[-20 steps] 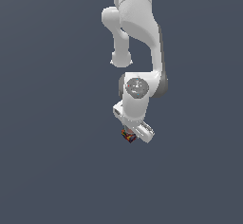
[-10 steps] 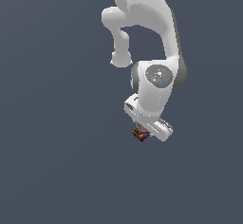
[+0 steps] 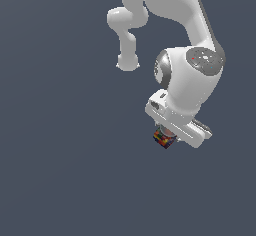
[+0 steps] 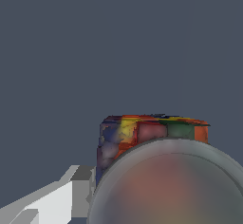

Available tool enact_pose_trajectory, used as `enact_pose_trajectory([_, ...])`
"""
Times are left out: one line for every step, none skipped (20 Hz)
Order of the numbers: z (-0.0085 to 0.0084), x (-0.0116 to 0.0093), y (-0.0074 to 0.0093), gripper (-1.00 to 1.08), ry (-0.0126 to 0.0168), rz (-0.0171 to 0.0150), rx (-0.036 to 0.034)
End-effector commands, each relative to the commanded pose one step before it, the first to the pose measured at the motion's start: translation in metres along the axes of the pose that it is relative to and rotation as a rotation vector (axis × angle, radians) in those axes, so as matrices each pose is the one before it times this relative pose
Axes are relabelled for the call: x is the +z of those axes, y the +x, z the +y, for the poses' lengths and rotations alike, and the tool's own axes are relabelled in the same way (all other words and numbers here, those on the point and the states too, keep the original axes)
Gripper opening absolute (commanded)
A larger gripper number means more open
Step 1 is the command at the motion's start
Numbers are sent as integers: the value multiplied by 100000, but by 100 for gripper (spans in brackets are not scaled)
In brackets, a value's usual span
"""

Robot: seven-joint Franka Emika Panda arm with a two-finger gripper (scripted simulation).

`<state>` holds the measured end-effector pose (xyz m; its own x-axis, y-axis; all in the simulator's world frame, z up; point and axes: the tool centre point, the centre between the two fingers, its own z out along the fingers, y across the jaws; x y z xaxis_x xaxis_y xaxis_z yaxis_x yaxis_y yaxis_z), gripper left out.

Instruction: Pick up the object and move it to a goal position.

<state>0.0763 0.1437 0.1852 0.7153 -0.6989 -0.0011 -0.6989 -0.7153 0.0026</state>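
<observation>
The object [image 3: 163, 140] is a tiny dark block with red, orange and blue patches. It sits right under the white hand of my gripper [image 3: 168, 134], held above the flat grey ground. The gripper is shut on it, and the hand hides most of the fingers in the exterior view. In the wrist view the object [image 4: 142, 134] fills the near field, with a pale rounded part of the gripper blurred in front. One white finger [image 4: 61, 200] shows beside it, touching its side. No goal marker shows in either view.
The white arm [image 3: 190, 75] reaches down from the top of the exterior view. An even dark grey surface [image 3: 60, 170] lies all around. No other objects show.
The gripper has moved towards the exterior view's right, and the object has stayed under it and moved along.
</observation>
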Motion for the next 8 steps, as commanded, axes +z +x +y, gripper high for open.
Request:
enact_pose_trajectory([-715, -1025, -170, -100, 232, 145, 120])
enact_pose_trajectory([-188, -208, -60, -100, 0, 0, 0])
enact_pose_trajectory([-154, -165, -44, -100, 0, 0, 0])
enact_pose_trajectory([-121, -125, -30, -100, 0, 0, 0])
enact_pose_trajectory([-91, -89, -19, -100, 0, 0, 0])
enact_pose_trajectory([-62, -58, -10, -100, 0, 0, 0])
enact_pose_trajectory([-36, -32, -4, -100, 0, 0, 0])
enact_pose_trajectory([-11, -10, -1, -100, 0, 0, 0])
